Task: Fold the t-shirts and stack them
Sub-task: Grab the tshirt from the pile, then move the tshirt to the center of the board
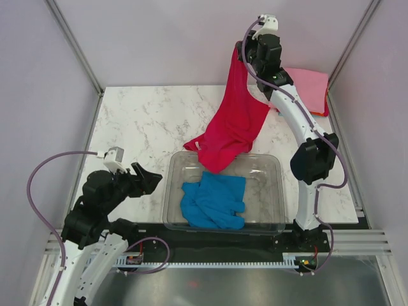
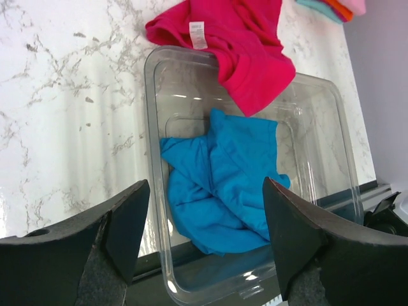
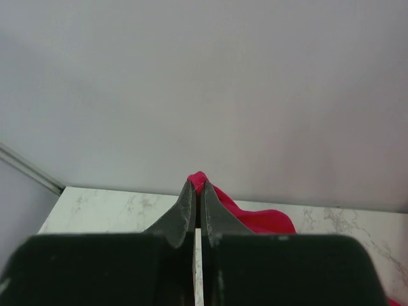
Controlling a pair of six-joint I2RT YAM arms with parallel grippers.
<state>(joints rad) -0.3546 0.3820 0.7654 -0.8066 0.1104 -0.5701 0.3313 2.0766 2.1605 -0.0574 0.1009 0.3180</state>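
R gripper (image 1: 241, 56) is up high at the far side of the table, fingers pinched fully together on one edge of the crimson t-shirt (image 1: 233, 124). R wrist cam confirms it: no gap at the tips (image 3: 196, 186), red cloth (image 3: 255, 220) poking out betw them. I read the height as a lift to get the shirt clear of the clear tub (image 1: 280, 191) and let it hang out before laying it flat. Not clear yet tho: the low end drapes over the tub's far rim, collar + label on the marble.

Blue t-shirt (image 2: 223, 185) sits crumpled inside the tub, nearer the L wall, untouched, prob next up.

L gripper (image 1: 143, 178) hovers near the tub's L side, fingers spread wide, holding nothing. L wrist cam looks betw them (image 2: 205, 185) down into the tub, so I judge it's on standby.

Pink t-shirt (image 1: 306, 86) lies folded at the far R corner w/ orange (image 2: 341, 9) and teal (image 2: 315, 6) edges under it, i.e. the stack.

Surface: white marble-look table (image 1: 140, 121), flat, matte. Plain grey walls, alu frame posts at the corners.
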